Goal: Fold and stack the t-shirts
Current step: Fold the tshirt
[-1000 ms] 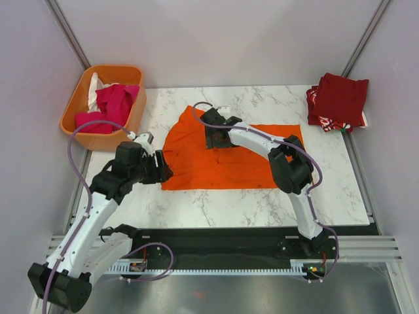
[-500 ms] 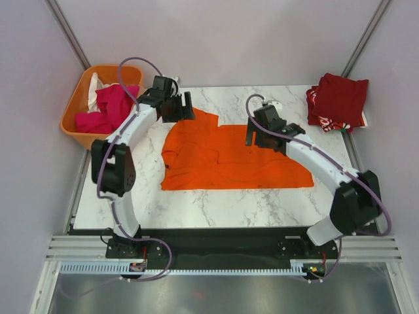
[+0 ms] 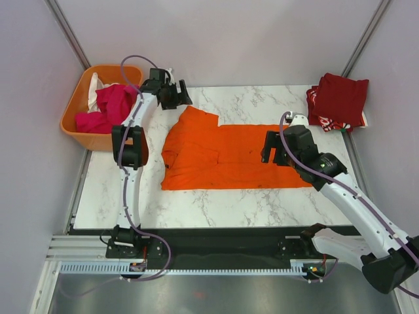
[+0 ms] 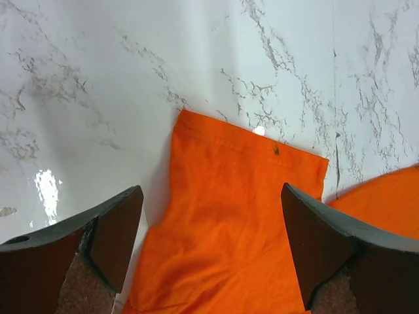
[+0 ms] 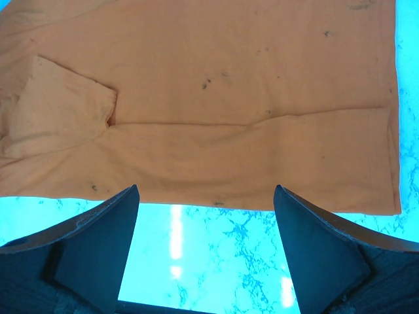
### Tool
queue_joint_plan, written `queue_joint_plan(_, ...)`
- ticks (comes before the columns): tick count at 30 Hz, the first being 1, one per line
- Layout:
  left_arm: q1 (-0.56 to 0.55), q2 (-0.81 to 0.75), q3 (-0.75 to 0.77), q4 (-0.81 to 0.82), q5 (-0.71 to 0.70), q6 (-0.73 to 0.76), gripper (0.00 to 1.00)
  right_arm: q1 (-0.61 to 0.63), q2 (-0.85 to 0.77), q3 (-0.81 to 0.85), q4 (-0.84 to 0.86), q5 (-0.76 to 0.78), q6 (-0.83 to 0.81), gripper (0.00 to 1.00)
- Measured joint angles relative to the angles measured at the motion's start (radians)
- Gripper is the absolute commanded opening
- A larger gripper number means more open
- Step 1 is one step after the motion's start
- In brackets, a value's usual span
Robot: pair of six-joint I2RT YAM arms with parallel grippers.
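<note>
Orange t-shirt [image 3: 226,157] flat between left hand [image 3: 178,99] and right hand [image 3: 270,150].

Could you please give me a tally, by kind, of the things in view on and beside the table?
Orange t-shirt, laid flat: 1
Folded stack of red shirts: 1
Orange basket, holding bunched magenta cloth and white cloth: 1
Robot arms: 2, left arm and right arm
Total: 5
</note>
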Motion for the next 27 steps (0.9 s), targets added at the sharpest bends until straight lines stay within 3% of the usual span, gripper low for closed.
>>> queue_joint_plan(7,0.021,0.114,0.051,-0.004,0.074,-0.063,0.90,0.000,0.005,-0.022,-0.012,0.000,-0.009,0.92)
queue_joint_plan(16,0.019,0.158,0.075,0.051,0.182,-0.228,0.74,0.000,0.015,-0.087,-0.018,0.015,-0.019,0.92)
queue_joint_plan(19,0.018,0.176,0.077,0.081,0.216,-0.289,0.61,0.000,0.022,-0.088,-0.018,0.020,-0.023,0.92)
queue_joint_plan(20,0.018,0.182,0.077,0.092,0.224,-0.301,0.51,0.000,0.024,-0.088,-0.018,0.021,-0.024,0.92)
queue_joint_plan(22,0.018,0.194,0.077,0.105,0.232,-0.328,0.41,0.000,0.025,-0.090,-0.018,0.023,-0.026,0.93)
queue_joint_plan(23,0.017,0.201,0.077,0.111,0.235,-0.336,0.24,0.000,0.025,-0.092,-0.018,0.023,-0.026,0.93)
queue_joint_plan(24,0.017,0.207,0.077,0.120,0.240,-0.353,0.17,0.000,0.024,-0.095,-0.018,0.024,-0.027,0.93)
queue_joint_plan(25,0.017,0.212,0.077,0.125,0.240,-0.360,0.02,0.000,0.023,-0.098,-0.018,0.025,-0.027,0.93)
queue_joint_plan(27,0.017,0.224,0.077,0.135,0.241,-0.370,0.02,0.000,0.021,-0.107,-0.018,0.027,-0.029,0.93)
